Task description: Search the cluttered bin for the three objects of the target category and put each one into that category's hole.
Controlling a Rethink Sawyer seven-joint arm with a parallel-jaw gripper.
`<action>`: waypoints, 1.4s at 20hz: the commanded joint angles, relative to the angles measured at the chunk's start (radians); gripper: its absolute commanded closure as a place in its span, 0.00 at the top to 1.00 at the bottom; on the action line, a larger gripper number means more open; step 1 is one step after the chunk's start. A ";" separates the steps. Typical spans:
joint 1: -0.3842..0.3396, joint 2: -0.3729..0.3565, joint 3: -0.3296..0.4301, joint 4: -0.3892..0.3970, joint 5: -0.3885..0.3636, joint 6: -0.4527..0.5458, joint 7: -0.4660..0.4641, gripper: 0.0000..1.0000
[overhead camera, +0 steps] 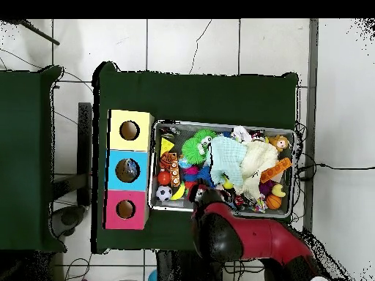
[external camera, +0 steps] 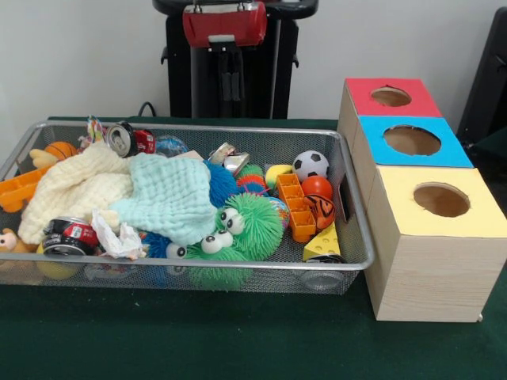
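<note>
Overhead, the claw itself is hidden beneath the red arm (overhead camera: 242, 238), whose head hangs over the bin's (overhead camera: 220, 126) rim on the robot's side. From the front, the claw (external camera: 230, 79) shows only as a dark shape under the red housing, lost against the black pedestal. I cannot tell how far it is open, and nothing can be seen in it.

Everything to be searched lies below the claw and outward from the robot. The bin runs lengthwise across the robot's front on the green worktop (external camera: 158, 340). Two cloths (external camera: 170, 198) cover its middle, probably hiding some pieces.

The pictures do not show which category is wanted. If balls, a football (external camera: 310, 165) and an orange ball (external camera: 317, 187) sit at the bin's end nearest the boxes, and a basketball (external camera: 60, 150) at the opposite end. If cans, one (external camera: 127, 139) lies at the rim on the robot's side and another (external camera: 67, 236) at the opposite rim.

The holes stand just beside the bin to the robot's left, in a row leading away from it: red (external camera: 390, 96) nearest the robot, then blue (external camera: 412, 140), then yellow (external camera: 441, 199). So any pick likely means a drop forward into the bin, then a carry leftward.
</note>
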 commanded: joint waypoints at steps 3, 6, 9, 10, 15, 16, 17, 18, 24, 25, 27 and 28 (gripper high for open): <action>-0.109 0.018 0.158 -0.024 -0.081 0.159 -0.140 0.00; -0.157 0.026 0.192 -0.030 -0.090 0.179 -0.155 0.00; -0.208 0.036 0.232 -0.039 -0.096 0.204 -0.172 0.00; -0.224 0.040 0.245 -0.044 -0.098 0.214 -0.179 0.00; -0.251 0.046 0.267 -0.066 -0.123 0.245 -0.180 0.00; -0.249 0.046 0.265 -0.070 -0.129 0.248 -0.173 0.00; -0.245 0.046 0.262 -0.073 -0.133 0.248 -0.167 0.00; -0.238 0.043 0.259 -0.075 -0.138 0.251 -0.160 0.00; -0.208 0.034 0.243 -0.087 -0.154 0.258 -0.123 1.00; -0.208 0.034 0.244 -0.086 -0.153 0.256 -0.118 1.00; -0.198 0.031 0.240 -0.091 -0.157 0.266 -0.116 1.00; -0.195 0.031 0.237 -0.092 -0.160 0.264 -0.112 1.00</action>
